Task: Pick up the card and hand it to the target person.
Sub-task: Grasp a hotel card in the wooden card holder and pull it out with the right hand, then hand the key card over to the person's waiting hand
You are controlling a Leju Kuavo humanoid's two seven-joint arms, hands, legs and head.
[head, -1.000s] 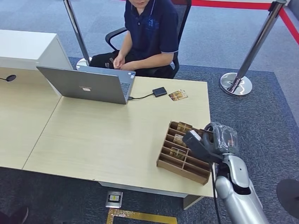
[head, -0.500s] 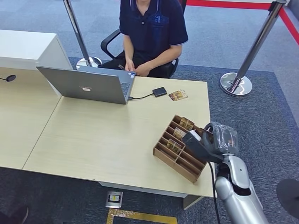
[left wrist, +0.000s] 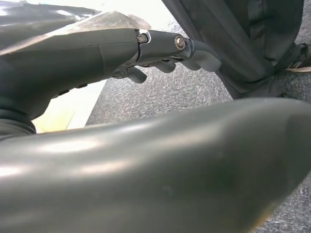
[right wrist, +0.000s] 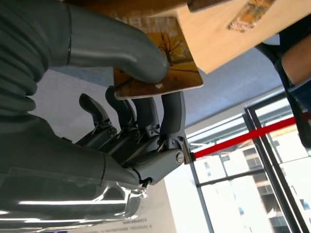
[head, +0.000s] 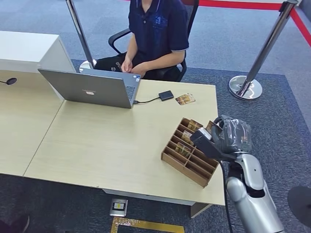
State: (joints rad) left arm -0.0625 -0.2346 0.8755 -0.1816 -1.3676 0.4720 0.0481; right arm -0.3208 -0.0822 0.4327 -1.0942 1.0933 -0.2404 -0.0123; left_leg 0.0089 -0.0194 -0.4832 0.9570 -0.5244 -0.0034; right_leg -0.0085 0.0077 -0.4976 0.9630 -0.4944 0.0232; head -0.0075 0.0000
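Note:
My right hand [head: 223,141] is at the right end of the wooden slotted tray [head: 172,156], near the table's right edge. In the right wrist view its thumb [right wrist: 110,48] and fingers [right wrist: 172,114] pinch a card [right wrist: 163,73] with an orange autumn picture. The card's far edge is hidden against the tray. More cards stand in the tray's slots [head: 187,136]. The seated person [head: 157,31] in a dark blue shirt is at the far side of the table. My left hand [left wrist: 165,51] hangs by the floor, holding nothing.
A loose card [head: 185,99] and a small black device [head: 166,95] lie near the table's far edge. An open laptop [head: 90,87] stands at the left. Stanchion posts [head: 246,87] with a red belt stand on the carpet to the right.
The tray has slid and turned on the table under my right hand, which now sits slightly higher and further right. The person has shifted in the chair.

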